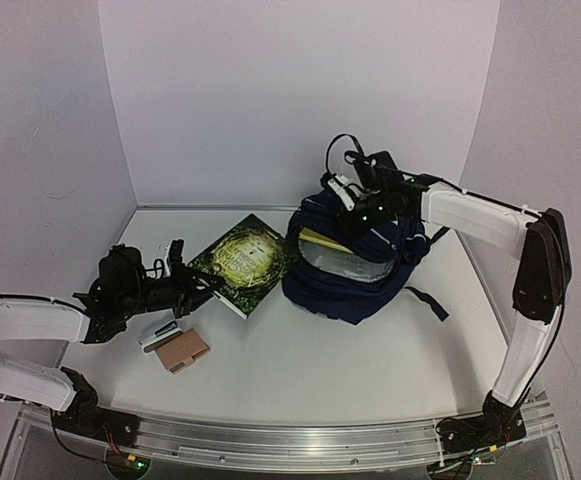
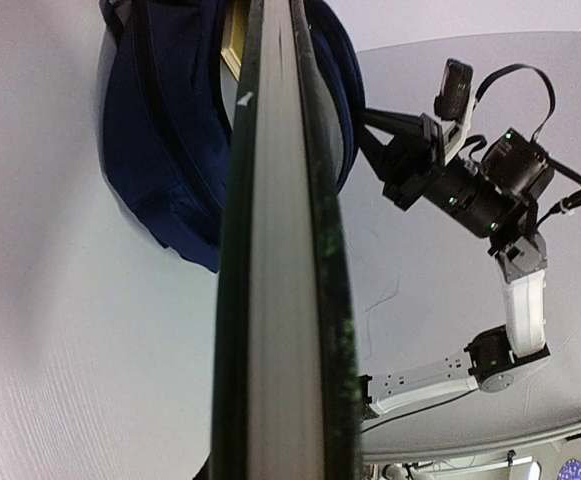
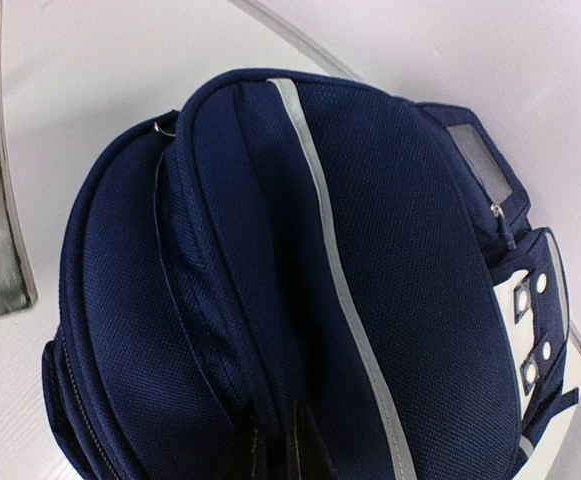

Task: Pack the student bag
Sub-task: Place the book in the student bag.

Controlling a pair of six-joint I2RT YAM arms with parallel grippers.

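Student bag [image 1: 355, 270] sits right of centre on the white table [image 1: 300, 370], toward the back, with its mouth gaping toward the book. A yellow item [image 1: 320, 240] shows inside the opening.

Right gripper [image 3: 275, 450] is down on top of the bag with its jaws closed together. From the wrist view they look pinched on a fold of navy fabric beside the pale piping, though the contact sits at the frame's edge and is hard to see.

Left gripper [image 1: 202, 285] is low over the table on the left, jaws narrow and clamped on a green-covered book [image 1: 242, 262]. The book's far corner lies just beside the bag, and its page edge runs straight down the left wrist view.

Near the left arm, in front of the book, lie a tan pouch [image 1: 182, 350] and a small white-and-black item [image 1: 160, 333], touching or nearly so.
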